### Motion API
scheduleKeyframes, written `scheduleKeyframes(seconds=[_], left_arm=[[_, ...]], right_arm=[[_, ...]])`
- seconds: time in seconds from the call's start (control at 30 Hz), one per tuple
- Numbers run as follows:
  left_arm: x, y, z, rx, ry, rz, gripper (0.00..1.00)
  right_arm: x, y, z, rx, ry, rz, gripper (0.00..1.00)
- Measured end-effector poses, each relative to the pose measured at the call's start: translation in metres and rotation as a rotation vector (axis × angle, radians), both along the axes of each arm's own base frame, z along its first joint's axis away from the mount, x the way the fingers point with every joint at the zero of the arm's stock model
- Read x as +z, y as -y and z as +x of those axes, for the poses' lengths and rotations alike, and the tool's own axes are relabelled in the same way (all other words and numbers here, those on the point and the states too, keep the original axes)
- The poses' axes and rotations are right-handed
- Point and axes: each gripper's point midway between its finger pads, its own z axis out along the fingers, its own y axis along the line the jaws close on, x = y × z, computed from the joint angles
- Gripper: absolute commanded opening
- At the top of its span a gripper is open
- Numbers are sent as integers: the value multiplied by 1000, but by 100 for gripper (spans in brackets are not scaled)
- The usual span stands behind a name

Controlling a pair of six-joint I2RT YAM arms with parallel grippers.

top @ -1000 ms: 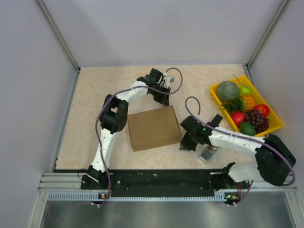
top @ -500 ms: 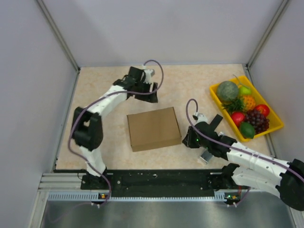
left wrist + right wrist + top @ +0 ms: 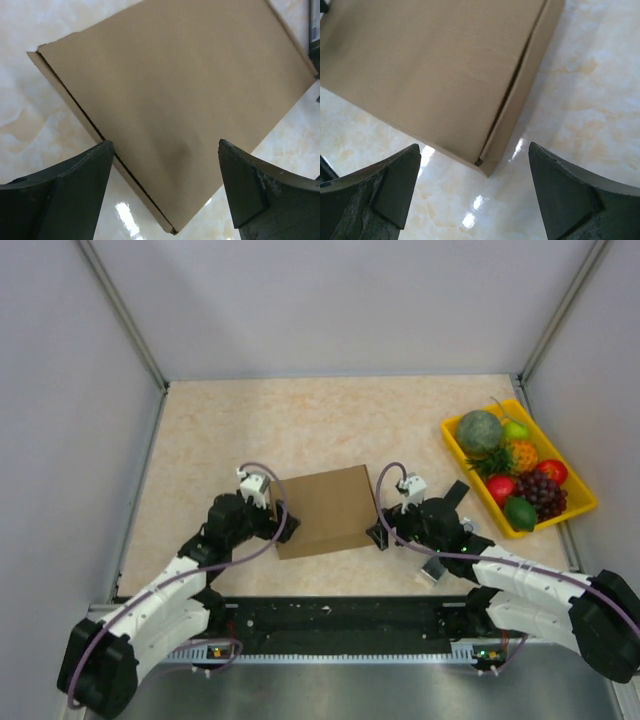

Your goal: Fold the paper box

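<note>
paper box point(image 3: 322, 510): lay shut near the table's point(image 3: 200, 430) front edge
left gripper point(image 3: 165, 145): fingers spread over one corner
right gripper point(image 3: 475, 146): fingers spread over another corner

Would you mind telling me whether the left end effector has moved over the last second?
Yes. The left end effector has swung from the far side of the cardboard box round to its left edge, closer to the front of the table.

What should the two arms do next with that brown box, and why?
Probably ease both grippers down onto the paper box's side edges and press. The left gripper and right gripper hang open on either side of it, holding nothing, and a dark gap shows along the lid's seam.
</note>
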Motion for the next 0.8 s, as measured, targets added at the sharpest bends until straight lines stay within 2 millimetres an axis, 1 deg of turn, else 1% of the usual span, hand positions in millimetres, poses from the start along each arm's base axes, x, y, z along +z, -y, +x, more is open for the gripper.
scheduleKeyframes(seconds=[0.03, 0.07, 0.13, 0.23, 0.3, 0.43, 0.53, 0.57, 0.6, 0.7, 0.77, 0.8], left_arm=[[-16, -2, -11, -1, -20, -4, 91], [-17, -2, -15, -6, 26, -37, 91], [-13, -1, -23, -9, 83, -93, 92], [-13, 1, -30, -7, 128, -161, 91], [-14, 2, -33, -4, 127, -184, 92], [-6, 1, -39, 8, 148, -237, 90], [8, -9, -40, 76, 169, -285, 91], [13, -13, -41, 104, 177, -297, 94], [20, -19, -40, 133, 190, -305, 98], [33, -37, -38, 245, 189, -314, 98], [35, -46, -38, 319, 144, -331, 98], [33, -49, -38, 351, 115, -334, 98]], right_arm=[[-1, -4, -1, 26, 5, 3, 88], [0, -9, -2, 65, 14, 15, 88], [-2, -17, -5, 120, 28, 37, 88], [-8, -20, -11, 175, 31, 52, 88], [-13, -22, -14, 198, 19, 54, 88], [-14, -25, -15, 224, 19, 62, 87], [-18, -26, -15, 230, 10, 54, 87], [-19, -26, -15, 231, 4, 52, 87], [-21, -26, -16, 232, 0, 51, 87], [-21, -27, -16, 237, -3, 53, 87], [-21, -27, -16, 237, -3, 53, 87], [-21, -27, -16, 237, -3, 53, 87]])
